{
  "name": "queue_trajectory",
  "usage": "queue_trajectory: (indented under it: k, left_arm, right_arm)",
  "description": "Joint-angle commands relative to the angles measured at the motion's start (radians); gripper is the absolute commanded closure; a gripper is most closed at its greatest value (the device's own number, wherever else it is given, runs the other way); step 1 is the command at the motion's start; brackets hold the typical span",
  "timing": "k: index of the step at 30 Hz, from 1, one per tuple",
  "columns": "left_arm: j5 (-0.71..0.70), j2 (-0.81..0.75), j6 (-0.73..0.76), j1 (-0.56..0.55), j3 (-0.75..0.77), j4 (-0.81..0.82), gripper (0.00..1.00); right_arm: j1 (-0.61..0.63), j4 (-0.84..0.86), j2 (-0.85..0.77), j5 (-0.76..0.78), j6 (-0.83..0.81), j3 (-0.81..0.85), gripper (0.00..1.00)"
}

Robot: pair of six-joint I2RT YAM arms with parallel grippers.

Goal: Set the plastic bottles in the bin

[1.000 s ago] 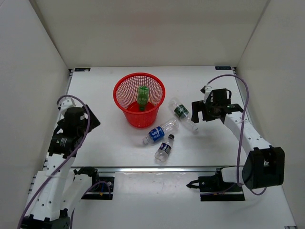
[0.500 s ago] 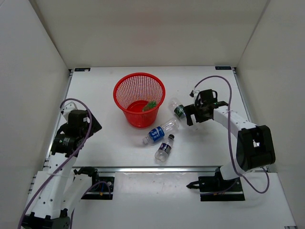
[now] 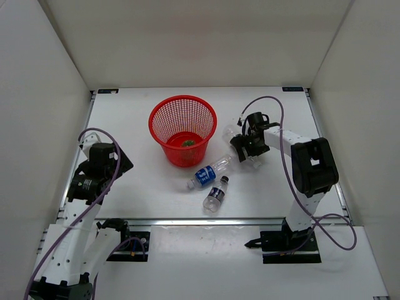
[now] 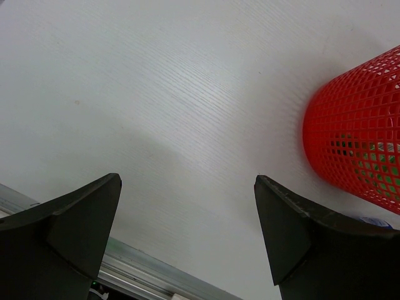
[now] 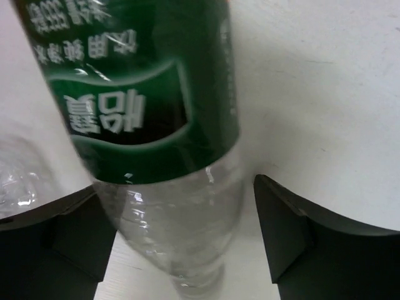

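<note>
One green bottle lies at the bottom of the red basket, so about a quarter of the job looks done. Three bottles lie on the table beside it. The right claw straddles the green-labelled bottle, jaws apart and not yet gripping, while the left claw hangs wide open and empty

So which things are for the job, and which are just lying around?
For the job: red bin, green bottle inside it, blue-label bottle, black-cap bottle, green-label bottle at the right tool.
Just there: purple cables, table.
</note>
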Motion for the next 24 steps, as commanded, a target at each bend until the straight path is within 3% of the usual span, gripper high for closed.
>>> queue_trajectory:
  k: [1,2,3,9,15,24]
  left_arm:
    - [-0.014,-0.003,0.006,0.007,0.025,0.000,0.01]
    - [-0.020,-0.003,0.006,0.007,0.040,-0.006,0.01]
    - [-0.020,0.001,0.006,0.011,0.043,-0.006,0.02]
    - [0.018,0.014,0.023,0.010,0.042,0.028,0.01]
    - [0.042,0.035,0.036,0.004,0.036,0.053,0.01]
    - [0.098,0.032,0.056,0.001,0.017,0.066,0.01]
  right_arm:
    - [-0.015,-0.033,0.019,-0.018,0.030,0.044,0.22]
    - [-0.020,-0.028,0.009,-0.033,0.042,0.036,0.41]
    - [-0.023,-0.013,-0.004,-0.038,0.051,0.024,0.52]
    - [-0.041,-0.014,-0.134,-0.029,0.071,0.048,0.52]
    - [-0.038,-0.036,-0.303,-0.012,0.059,0.220,0.48]
    - [0.257,0.145,-0.285,-0.202,0.096,0.504,0.45]
